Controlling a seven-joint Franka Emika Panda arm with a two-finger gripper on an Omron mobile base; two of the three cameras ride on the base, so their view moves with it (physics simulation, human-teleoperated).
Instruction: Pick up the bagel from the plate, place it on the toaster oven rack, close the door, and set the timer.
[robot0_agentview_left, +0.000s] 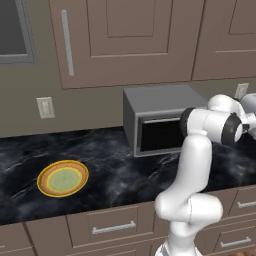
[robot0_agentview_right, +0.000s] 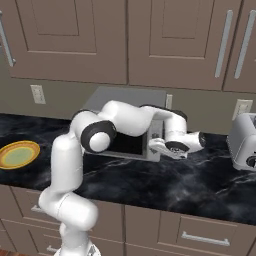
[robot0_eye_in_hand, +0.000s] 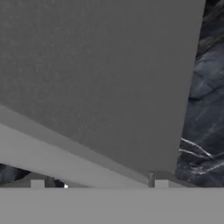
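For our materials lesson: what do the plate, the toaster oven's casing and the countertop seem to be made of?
Plate: probably glazed ceramic, with smooth coloured bands. Toaster oven casing: looks like matte grey metal, flat and uniform. Countertop: likely polished black marble or stone, with white veining.

bare black marbled counter (robot0_agentview_left: 115, 170) is left open between the round yellow-rimmed plate (robot0_agentview_left: 63, 178) at 9 o'clock and the grey boxy toaster oven (robot0_agentview_left: 160, 117) at 1 o'clock; passage toward 3 o'clock is blocked by a silver toaster (robot0_agentview_right: 243, 142).
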